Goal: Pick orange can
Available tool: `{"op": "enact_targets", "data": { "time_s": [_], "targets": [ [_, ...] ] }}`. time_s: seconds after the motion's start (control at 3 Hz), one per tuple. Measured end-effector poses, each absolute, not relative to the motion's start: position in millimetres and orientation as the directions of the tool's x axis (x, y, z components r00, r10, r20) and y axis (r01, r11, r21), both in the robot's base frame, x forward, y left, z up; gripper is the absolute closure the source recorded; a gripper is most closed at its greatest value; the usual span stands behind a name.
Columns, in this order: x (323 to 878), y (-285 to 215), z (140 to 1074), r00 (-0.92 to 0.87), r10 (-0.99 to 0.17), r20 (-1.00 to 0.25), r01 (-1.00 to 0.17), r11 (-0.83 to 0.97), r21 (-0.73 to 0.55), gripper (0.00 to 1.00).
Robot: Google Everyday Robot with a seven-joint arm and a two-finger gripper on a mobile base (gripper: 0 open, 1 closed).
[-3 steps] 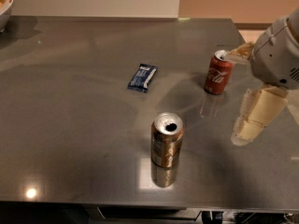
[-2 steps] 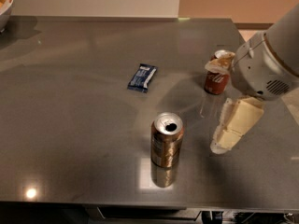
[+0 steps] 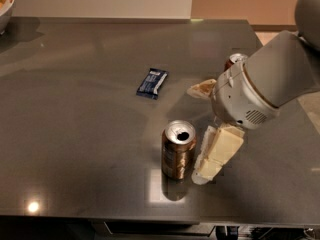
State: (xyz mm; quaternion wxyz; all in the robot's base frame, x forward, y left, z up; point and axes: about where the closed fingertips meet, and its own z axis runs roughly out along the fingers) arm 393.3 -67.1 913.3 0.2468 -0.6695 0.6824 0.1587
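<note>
The orange can (image 3: 178, 150) stands upright on the grey table (image 3: 75, 134), near the front middle, with its silver top and pull-tab hole showing. My gripper (image 3: 196, 134) is open and empty, just to the right of the can. One pale finger (image 3: 218, 151) reaches down right beside the can's right side; I cannot tell whether it touches. The other finger (image 3: 202, 89) lies farther back, beyond the can. The white arm comes in from the right.
A red can (image 3: 234, 60) stands behind the arm, mostly hidden by it. A dark blue snack packet (image 3: 152, 83) lies flat at the table's middle. A bowl (image 3: 4, 4) sits at the far left corner. The table's right edge is near the arm.
The gripper has moved left and toward the front, from beside the red can to right next to the orange can. The arm now covers most of the red can.
</note>
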Motion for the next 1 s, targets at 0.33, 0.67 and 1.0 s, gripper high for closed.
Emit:
{"op": "enact_targets", "data": {
  "time_s": [0.33, 0.67, 1.0],
  "targets": [
    [387.6, -49.5, 901.8, 0.032, -0.812, -0.583, -0.994, 0.035, -0.104, 0.00],
    [387.2, -41.3, 894.4, 0.047, -0.798, -0.600, -0.993, 0.029, -0.117, 0.00],
    [391.2, -39.6, 890.0, 0.053, -0.795, -0.604, -0.991, 0.031, -0.129, 0.17]
  ]
}}
